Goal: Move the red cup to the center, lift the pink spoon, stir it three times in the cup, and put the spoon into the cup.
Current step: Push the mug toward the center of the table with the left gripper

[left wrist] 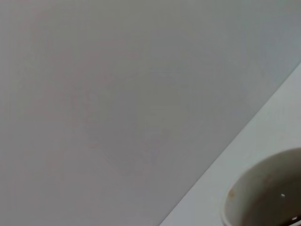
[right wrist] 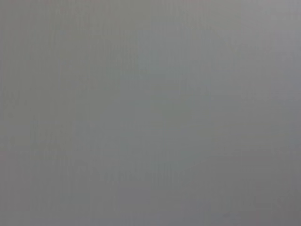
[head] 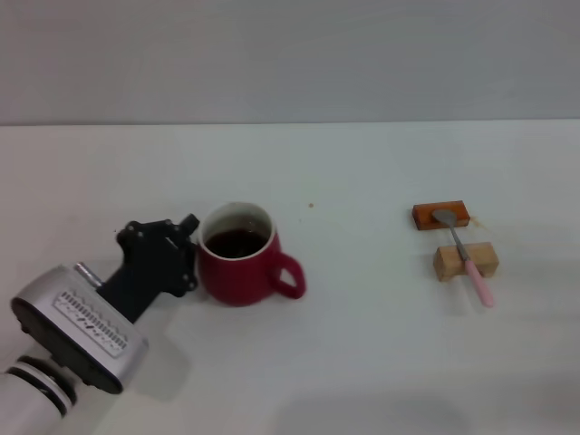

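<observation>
The red cup [head: 237, 267] stands on the white table, left of the middle, with dark liquid inside and its handle pointing right. My left gripper [head: 190, 256] is pressed against the cup's left side, the arm reaching in from the lower left. In the left wrist view only the cup's white inner rim [left wrist: 263, 193] shows at one corner. The pink spoon [head: 466, 258] lies far to the right, its metal bowl on an orange block [head: 424, 217] and its neck across a tan block [head: 446, 263]. The right gripper is out of view.
The white table [head: 362, 344] runs back to a grey wall. Open tabletop lies between the cup and the two blocks. The right wrist view shows only a plain grey surface.
</observation>
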